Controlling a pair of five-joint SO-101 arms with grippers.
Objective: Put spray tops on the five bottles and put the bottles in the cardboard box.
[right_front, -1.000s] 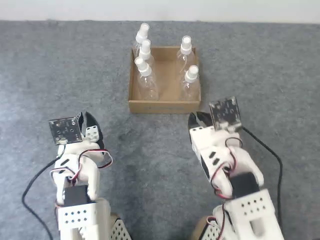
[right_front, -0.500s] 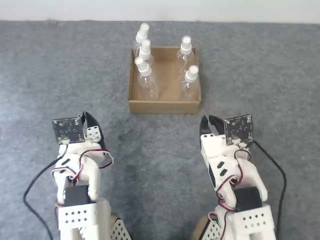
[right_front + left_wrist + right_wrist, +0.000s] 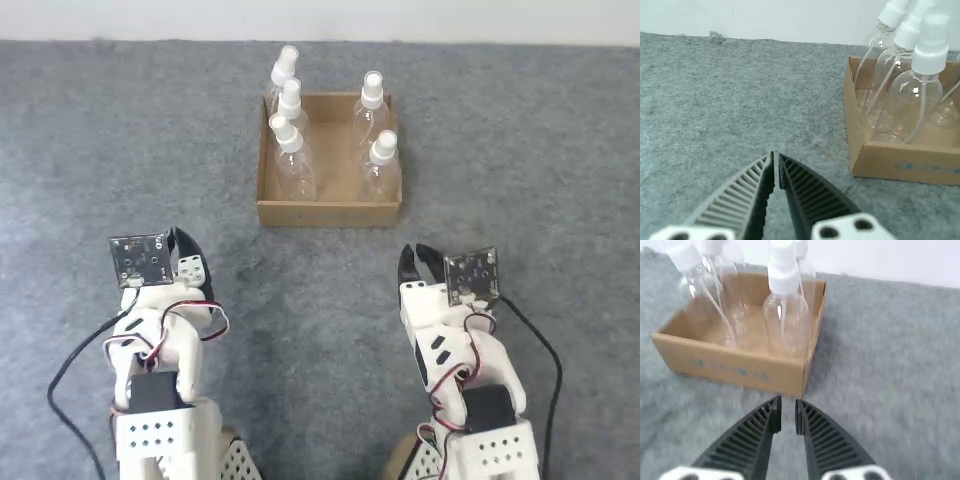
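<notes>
Left gripper (image 3: 776, 159): jaws clenched, tips all but touching, nothing between them. It hangs low over the grey mat (image 3: 715, 100), pointed past the left front corner of the cardboard box (image 3: 905, 162), well apart from it.

Right gripper (image 3: 786, 407): jaws pulled in to a thin slit, gripping nothing. It aims at the right front corner of the box (image 3: 735, 367), near but not touching.

High view: left gripper (image 3: 185, 250) and right gripper (image 3: 415, 258) both sit short of the box (image 3: 330, 213), one per side.

Bottles, all upright with white spray tops on:
- left row: front (image 3: 290, 155), middle (image 3: 291, 102), rear (image 3: 283, 68)
- right row: front (image 3: 382, 160), rear (image 3: 372, 98)

Four are clearly inside. The rear left one is at the back corner; can't tell which side of the wall.
</notes>
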